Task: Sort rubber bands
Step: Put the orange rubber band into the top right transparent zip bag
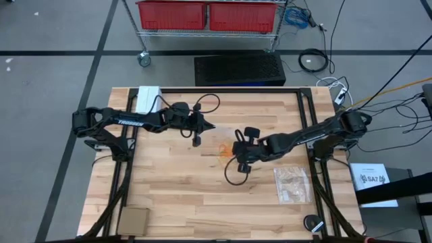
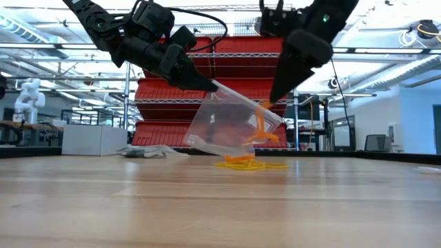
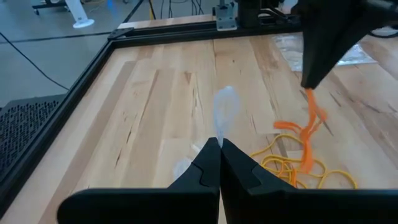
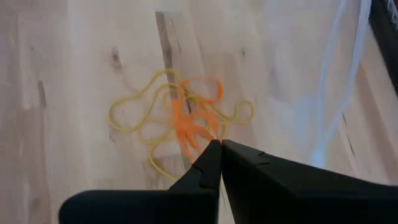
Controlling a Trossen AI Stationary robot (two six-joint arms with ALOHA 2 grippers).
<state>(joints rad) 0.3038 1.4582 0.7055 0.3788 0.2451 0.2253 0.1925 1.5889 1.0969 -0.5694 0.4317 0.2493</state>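
- The left gripper [image 2: 210,84] is hanging above the middle of the table [image 1: 175,189], its jaws pressed fully together on the upper edge of a clear plastic bag [image 2: 231,124], which is drooping from them at a slant with its lower corner close to the wood.
- Seen from the left wrist, that gripper [image 3: 219,144] is pinching the thin bag edge [image 3: 225,112] right at its closed tips.
- The right gripper [image 2: 273,98] is sitting just beside the bag's other upper corner, jaws shut tight on a few orange rubber bands [image 2: 263,127] that are dangling down along the bag's side.
- From the right wrist, the gripper [image 4: 219,144] is holding those orange bands [image 4: 189,124] at its tips, directly over the yellow loops.
- A loose tangle of thin yellow rubber bands [image 2: 241,164] is lying flat on the table directly below the bag; the hanging orange strands are reaching down near it, though whether they are touching it cannot be told.
- In the overhead picture only the right gripper is at this orange-yellow heap [image 1: 223,150], the left one stopping short of it.
- A second clear bag [image 1: 291,183] with pale contents is lying on the table well apart from the held bag, on the right arm's side.
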